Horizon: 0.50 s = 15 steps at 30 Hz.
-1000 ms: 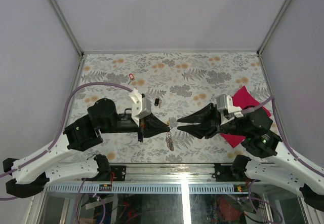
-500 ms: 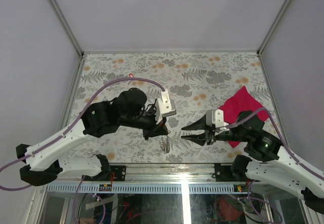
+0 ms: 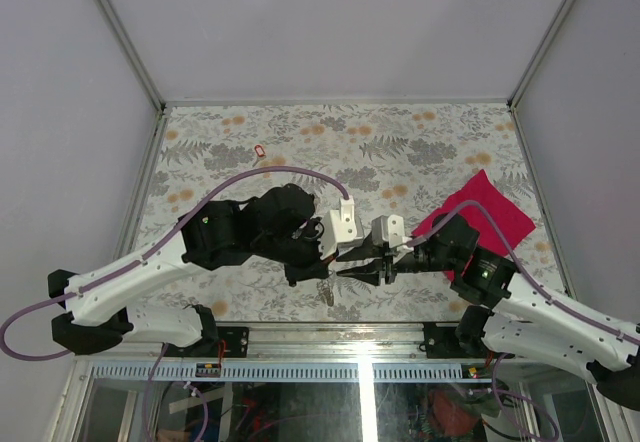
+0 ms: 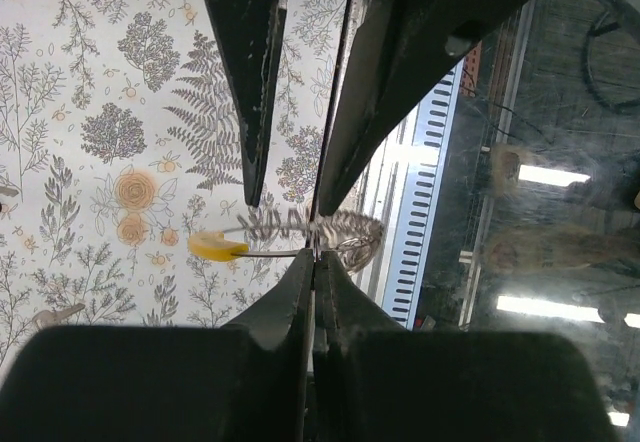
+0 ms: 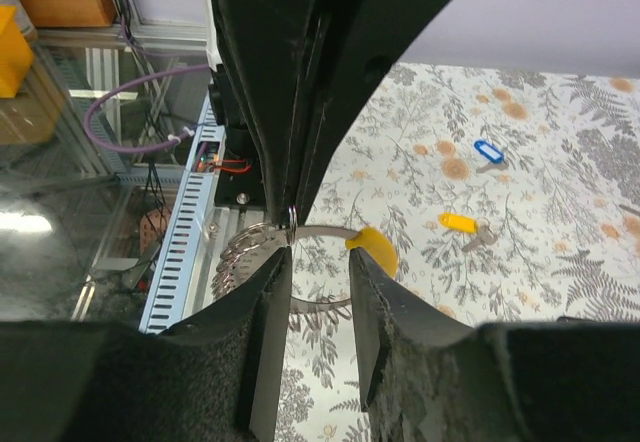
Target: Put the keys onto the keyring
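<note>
Left fingers [image 4: 313, 272]: shut tight, tips pressed together on the wire of the keyring [image 5: 322, 228]. The pinch sits on the loop's edge and the loop hangs from it.

Keyring: thin grey loop, held over the near edge of the desk [image 3: 400, 142], midway between my two arms. Its small yellow piece [image 5: 373, 250] rides on the loop just to one side of the pinch.

Right fingers [image 3: 358, 267]: parted, a clear gap between them. They point straight at my left fingers, almost tip to tip. In the right wrist view the loop crosses the gap between them. I cannot tell whether either one touches the wire. They have hold of nothing.

Keys, all loose on the floral desk and well apart from the loop:
- yellow key [image 5: 460, 223], nearest of the three, lying flat.
- blue key [image 5: 487, 149], beyond the yellow one.
- red key [image 3: 259, 151], far side of the desk, towards my left.

Magenta cloth [image 3: 495, 217]: flat on the desk on my right, partly under my right arm.

From above, both arms bend in towards the middle of the near edge, and the loop shows as a small dangling shape just below where the tips meet.
</note>
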Each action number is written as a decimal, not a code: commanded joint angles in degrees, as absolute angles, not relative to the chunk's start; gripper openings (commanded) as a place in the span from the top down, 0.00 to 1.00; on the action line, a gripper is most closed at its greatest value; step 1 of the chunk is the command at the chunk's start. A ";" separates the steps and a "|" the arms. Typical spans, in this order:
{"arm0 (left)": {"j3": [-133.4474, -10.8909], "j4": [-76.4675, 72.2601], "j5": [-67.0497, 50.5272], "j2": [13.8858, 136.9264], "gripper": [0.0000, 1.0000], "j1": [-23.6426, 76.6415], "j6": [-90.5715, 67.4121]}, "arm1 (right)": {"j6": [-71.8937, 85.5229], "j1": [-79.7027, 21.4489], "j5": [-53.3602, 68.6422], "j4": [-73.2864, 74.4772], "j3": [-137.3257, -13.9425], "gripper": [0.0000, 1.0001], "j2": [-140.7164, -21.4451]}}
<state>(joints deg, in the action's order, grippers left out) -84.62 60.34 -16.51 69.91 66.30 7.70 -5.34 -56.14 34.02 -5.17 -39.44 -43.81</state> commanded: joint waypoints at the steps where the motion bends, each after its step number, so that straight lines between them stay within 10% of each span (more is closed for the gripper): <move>1: -87.02 60.25 -15.44 69.74 1.00 66.97 8.50 | -3.10 -56.44 37.44 -13.57 -39.64 0.65 -45.02; 15: -86.97 58.39 -14.90 68.87 1.00 67.30 8.63 | -1.37 -56.50 39.28 -15.16 -38.12 0.71 -45.97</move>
<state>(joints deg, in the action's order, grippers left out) -84.66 60.47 -15.44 69.89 66.83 7.81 -2.26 -56.14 37.91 -11.29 -38.44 -45.89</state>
